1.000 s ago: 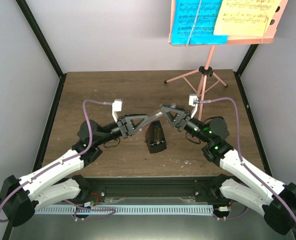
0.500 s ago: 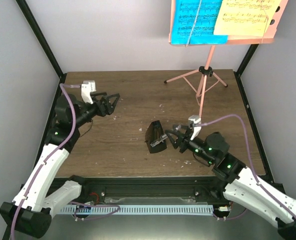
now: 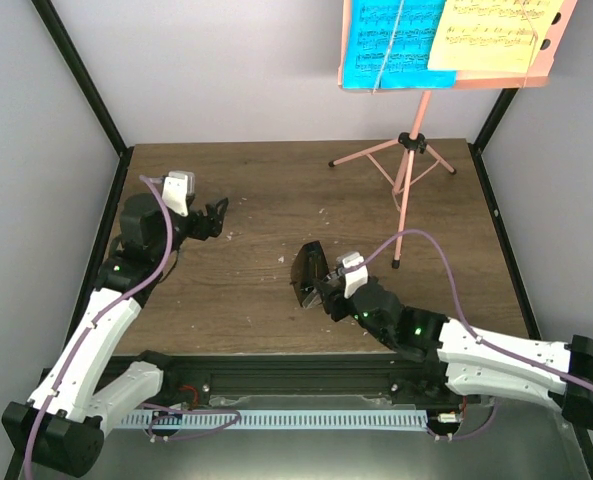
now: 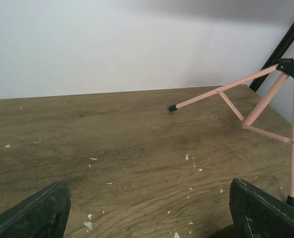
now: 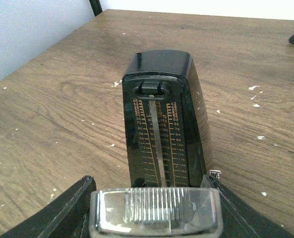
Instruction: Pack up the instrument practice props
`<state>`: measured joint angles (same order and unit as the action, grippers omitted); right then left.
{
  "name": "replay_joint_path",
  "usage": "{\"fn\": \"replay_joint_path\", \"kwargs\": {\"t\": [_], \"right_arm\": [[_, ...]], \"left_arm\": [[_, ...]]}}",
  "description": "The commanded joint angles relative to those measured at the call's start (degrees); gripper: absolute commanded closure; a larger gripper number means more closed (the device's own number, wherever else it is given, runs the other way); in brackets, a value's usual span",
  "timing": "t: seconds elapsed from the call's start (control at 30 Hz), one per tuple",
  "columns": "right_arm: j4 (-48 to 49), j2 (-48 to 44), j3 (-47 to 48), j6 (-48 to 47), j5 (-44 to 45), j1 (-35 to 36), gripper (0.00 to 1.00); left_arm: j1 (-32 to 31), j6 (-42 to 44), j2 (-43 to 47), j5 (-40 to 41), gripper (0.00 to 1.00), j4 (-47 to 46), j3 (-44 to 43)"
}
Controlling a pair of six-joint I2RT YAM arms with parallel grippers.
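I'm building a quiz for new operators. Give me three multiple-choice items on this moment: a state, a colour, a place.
1. The left gripper is: A) shut tight B) open, empty C) gripping a pencil
2. On the music stand, the left page is: A) white B) green C) cyan
3. The metronome stands: A) under the music stand B) just beyond the right gripper's fingers C) beside the left gripper
B: its fingers stand wide apart. C: beside the yellow page. B: the right wrist view shows it just beyond the fingers.
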<state>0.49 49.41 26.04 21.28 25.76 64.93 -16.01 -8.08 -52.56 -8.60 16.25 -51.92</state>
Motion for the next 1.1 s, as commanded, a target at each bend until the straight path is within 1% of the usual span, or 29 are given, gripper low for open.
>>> {"fn": "replay_joint_path", "kwargs": {"t": [0.0,0.2,0.43,0.8,1.07], "right_arm": [[9.9,1.2,-1.4,-4.1,7.9,1.7,0.61],[15.1,5.6,-1.1,-8.9,10.5,2.6,0.61],[17.6,7.7,-1.6,-9.5,11.2,3.0,0.61],[16.5,10.2,-1.8,-6.1,11.2,3.2,0.61],[13.7,12.4,-1.6,-3.8,14.6,3.3,0.62]], "left_arm": [[0.2,2.6,1.0,1.2,0.12,0.1,1.0],[0.2,2.7,0.8,0.0,0.13,0.0,1.1],[0.1,2.9,0.9,0.0,0.13,0.1,1.2],[0.2,3.0,0.6,-0.4,0.13,0.2,1.3],[0.1,3.1,0.5,-0.8,0.13,0.2,1.4]]}}
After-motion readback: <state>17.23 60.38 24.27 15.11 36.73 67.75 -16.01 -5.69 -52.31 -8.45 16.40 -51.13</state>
